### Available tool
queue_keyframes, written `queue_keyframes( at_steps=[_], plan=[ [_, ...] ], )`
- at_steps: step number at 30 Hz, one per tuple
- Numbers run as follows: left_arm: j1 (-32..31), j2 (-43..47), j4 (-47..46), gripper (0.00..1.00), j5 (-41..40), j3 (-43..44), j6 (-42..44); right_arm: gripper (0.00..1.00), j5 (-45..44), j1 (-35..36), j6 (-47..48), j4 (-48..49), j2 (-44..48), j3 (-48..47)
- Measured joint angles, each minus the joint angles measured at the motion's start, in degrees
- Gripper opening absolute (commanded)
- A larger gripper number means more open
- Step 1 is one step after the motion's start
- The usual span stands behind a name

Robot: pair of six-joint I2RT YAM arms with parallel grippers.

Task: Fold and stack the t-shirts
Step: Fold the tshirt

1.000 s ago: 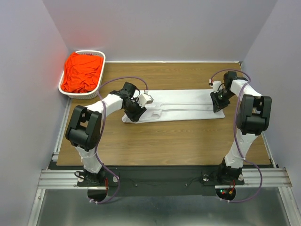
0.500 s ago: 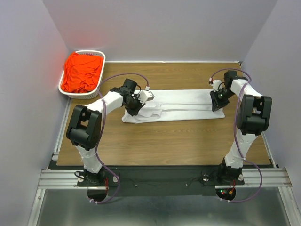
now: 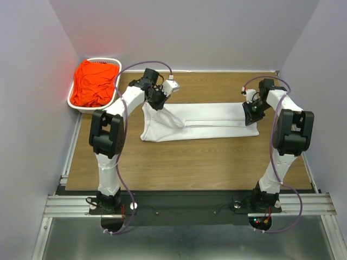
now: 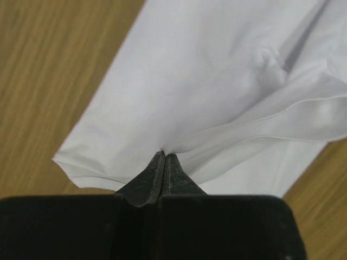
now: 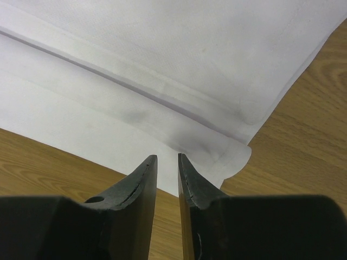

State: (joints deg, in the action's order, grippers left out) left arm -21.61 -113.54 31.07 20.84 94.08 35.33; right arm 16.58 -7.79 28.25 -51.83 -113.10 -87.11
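A white t-shirt (image 3: 211,122), folded into a long strip, lies across the wooden table (image 3: 190,162). My left gripper (image 3: 158,104) is shut on the shirt's left end and holds it raised in a peak. In the left wrist view the jaws (image 4: 165,154) pinch white cloth (image 4: 217,70) at their tips. My right gripper (image 3: 252,116) hovers at the strip's right end. Its jaws (image 5: 167,157) stand slightly open with nothing between them, above the cloth's near edge (image 5: 162,54). The orange-red t-shirt (image 3: 95,82) lies crumpled in the basket.
A white slotted basket (image 3: 103,59) sits at the table's back left corner, against the left wall. Purple-grey walls close in the left, back and right sides. Bare wood (image 3: 190,162) lies between the shirt and the arm bases.
My left gripper closed on the white shirt's left end and rose toward the back, pulling that end up into a peak. The right arm has stayed put.
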Motion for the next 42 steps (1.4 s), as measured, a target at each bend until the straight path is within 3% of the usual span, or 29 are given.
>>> queue_keyframes(
  at_steps=[4, 8, 9, 11, 18, 23, 32, 36, 42],
  plan=[
    [2.8, -7.3, 1.4, 0.00, 0.9, 10.4, -1.0, 0.28, -0.5, 0.0, 0.1, 0.0, 0.0, -0.2],
    [5.1, -11.8, 1.6, 0.30, 1.7, 15.3, -2.5, 0.30, -1.5, 0.0, 0.5, 0.0, 0.0, -0.2],
    [5.6, -12.3, 1.6, 0.50, 1.9, 15.5, -2.9, 0.30, -1.8, 0.0, 0.7, 0.0, 0.0, -0.2],
    [6.5, -13.1, 1.8, 0.62, 2.0, 15.5, -3.9, 0.30, -2.3, 0.0, 0.9, 0.0, 0.1, -0.2],
    [7.9, -10.9, -1.0, 0.63, 2.5, 10.4, -6.2, 0.21, -3.8, 0.0, 1.9, 0.0, 1.0, -0.2],
    [7.8, -3.8, -3.0, 0.63, 2.8, 2.5, -8.2, 0.15, -4.2, 0.0, 2.7, 0.0, 1.5, -0.2],
    [7.8, 6.1, -6.3, 0.63, 4.5, -4.2, -9.8, 0.14, -2.5, 0.1, 4.8, -0.6, 3.8, 3.1],
    [7.7, 6.4, -6.9, 0.64, 4.8, -7.2, -10.3, 0.15, -2.7, 0.4, 5.0, -0.3, 4.7, 6.4],
    [7.5, 6.4, -7.5, 0.64, 5.2, -10.9, -11.0, 0.15, -4.1, 0.4, 2.7, 3.3, 1.6, 4.2]
  ],
)
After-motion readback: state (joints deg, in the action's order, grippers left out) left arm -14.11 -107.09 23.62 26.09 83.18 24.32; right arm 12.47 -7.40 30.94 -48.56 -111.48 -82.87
